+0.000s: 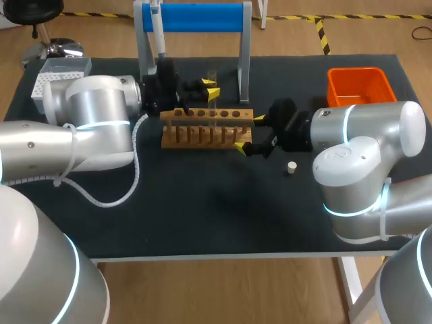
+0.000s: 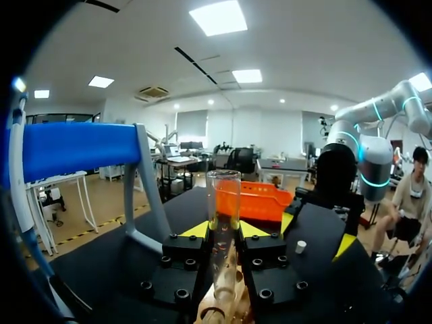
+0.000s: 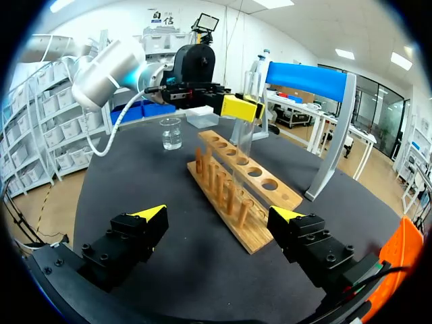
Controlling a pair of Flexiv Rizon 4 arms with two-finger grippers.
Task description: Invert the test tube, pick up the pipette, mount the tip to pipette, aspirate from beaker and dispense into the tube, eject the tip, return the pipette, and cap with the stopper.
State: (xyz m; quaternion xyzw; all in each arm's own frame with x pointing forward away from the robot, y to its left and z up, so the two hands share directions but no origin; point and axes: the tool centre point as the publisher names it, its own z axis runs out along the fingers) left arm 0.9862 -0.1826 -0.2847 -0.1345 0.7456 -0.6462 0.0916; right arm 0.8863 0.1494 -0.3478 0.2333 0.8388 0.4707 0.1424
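A clear test tube [image 2: 223, 196] stands upright with its open mouth up, and my left gripper [image 2: 223, 231] is shut on it. Its lower end reaches down into the wooden rack [image 1: 207, 128], over the rack's middle holes. In the right wrist view the same tube [image 3: 244, 140] hangs from the left gripper [image 3: 240, 108] above the rack [image 3: 246, 192]. My right gripper [image 1: 250, 133] stands open at the rack's right end, its fingers either side of that end without touching. The pipette [image 1: 156, 27] hangs on the blue stand. A beaker [image 3: 171, 133] holds clear liquid. The white stopper [image 1: 291, 167] lies on the mat.
An orange bin [image 1: 360, 86] sits at the back right. The tip box [image 1: 57, 73] is at the back left, behind my left arm. The blue-topped pipette stand [image 1: 192, 20] rises just behind the rack.
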